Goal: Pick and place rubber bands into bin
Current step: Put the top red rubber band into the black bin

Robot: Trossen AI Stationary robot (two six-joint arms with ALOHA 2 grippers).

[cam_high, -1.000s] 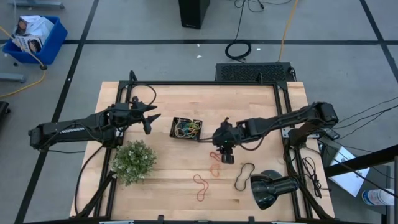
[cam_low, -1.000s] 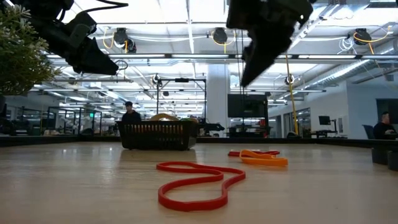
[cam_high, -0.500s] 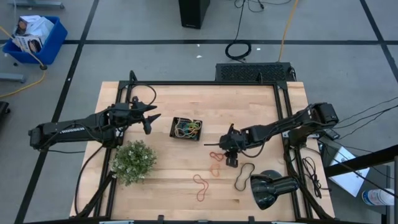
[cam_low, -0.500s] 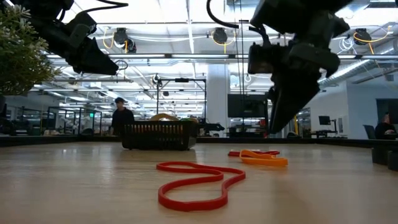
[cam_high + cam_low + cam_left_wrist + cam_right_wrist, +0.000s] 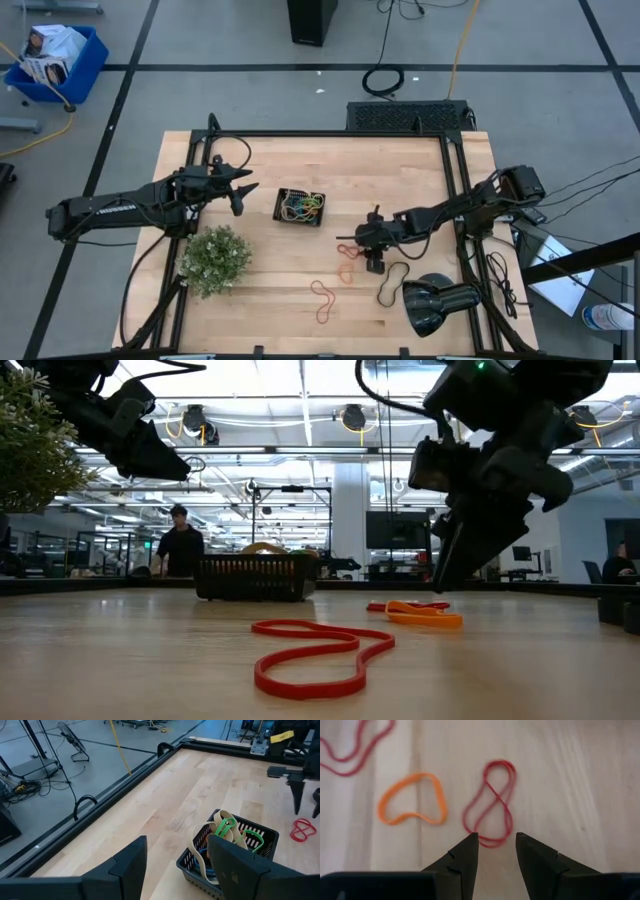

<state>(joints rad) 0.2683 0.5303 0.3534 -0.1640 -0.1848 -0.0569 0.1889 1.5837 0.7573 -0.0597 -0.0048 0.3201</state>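
Several rubber bands lie flat on the wooden table: a small red figure-eight (image 5: 490, 805), an orange loop (image 5: 412, 800), a long red one (image 5: 322, 300) and a black one (image 5: 392, 283). More bands fill the black mesh bin (image 5: 300, 207), some draped over its rim (image 5: 227, 827). My right gripper (image 5: 495, 842) hovers open just above the table, its fingers pointing steeply down at the near end of the red figure-eight without touching it. My left gripper (image 5: 243, 190) waits open in the air, left of the bin.
A green plant (image 5: 213, 260) stands at the near left. A black lamp-like object (image 5: 435, 305) lies at the near right corner. Black frame rails edge the table. Bare wood lies between the bin and the loose bands. A person (image 5: 180, 545) stands in the room behind.
My right gripper has dropped from well above the table to just over it. It has shifted a little toward the near and right edges, ending at the small red band. The bands have not moved.
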